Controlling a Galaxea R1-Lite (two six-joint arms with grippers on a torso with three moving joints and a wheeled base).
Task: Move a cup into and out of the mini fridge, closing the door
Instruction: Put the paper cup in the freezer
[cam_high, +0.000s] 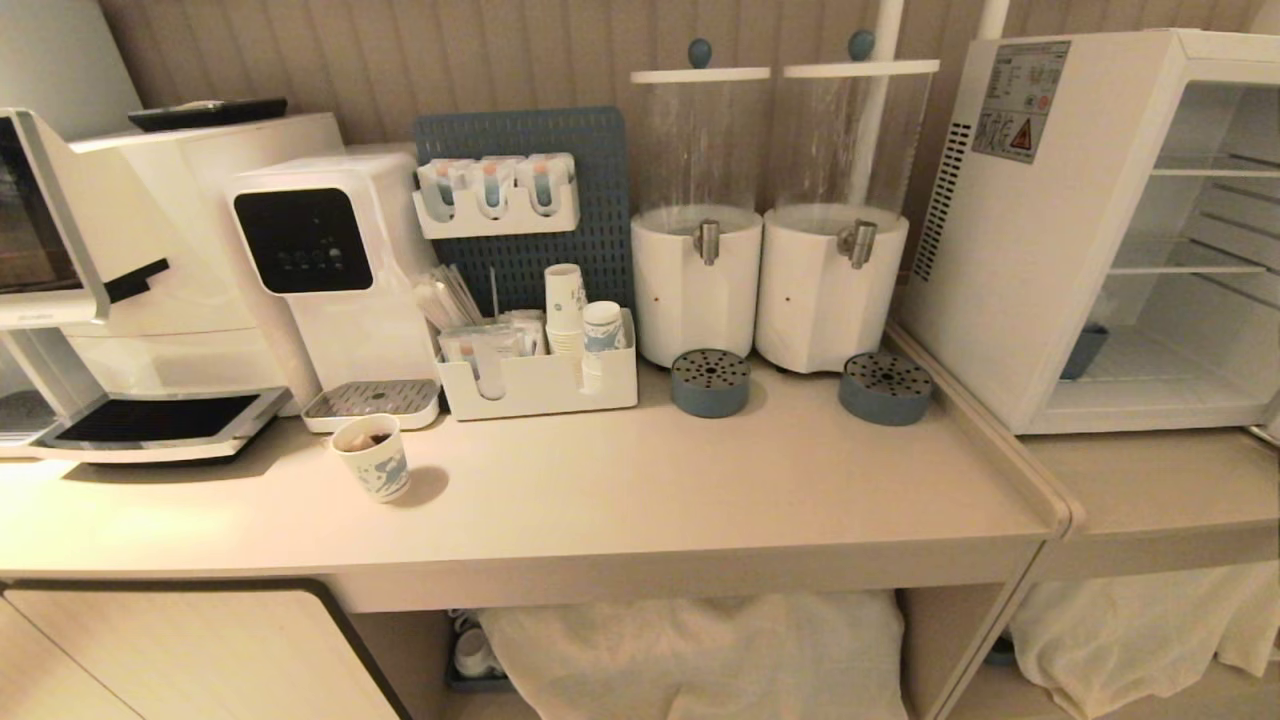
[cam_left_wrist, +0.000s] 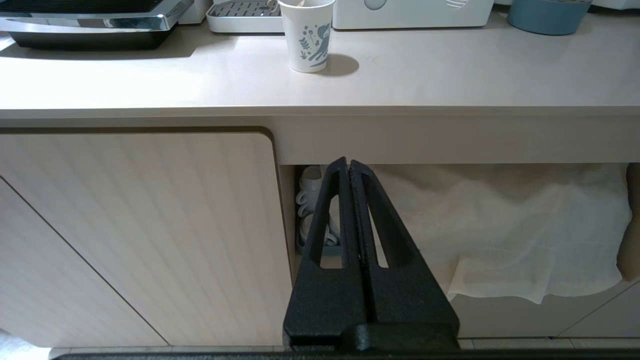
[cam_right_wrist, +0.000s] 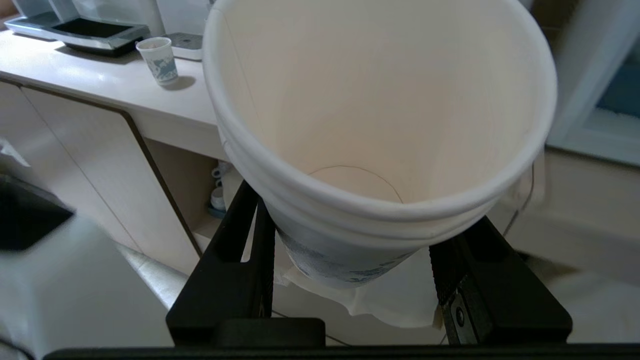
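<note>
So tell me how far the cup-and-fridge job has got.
Done so far: the mini fridge stands open, its wire shelves bare and a blue cup inside at the bottom. In hand: the right claw grips the tall white paper cup low in front of the counter, away from the fridge. The left claw is shut and parked below the counter edge. Left: whichever cup moves remain, then closing the door.

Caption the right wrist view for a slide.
Right tool grips an empty white paper cup held out in front of the counter, where a shorter printed cup stands.
</note>
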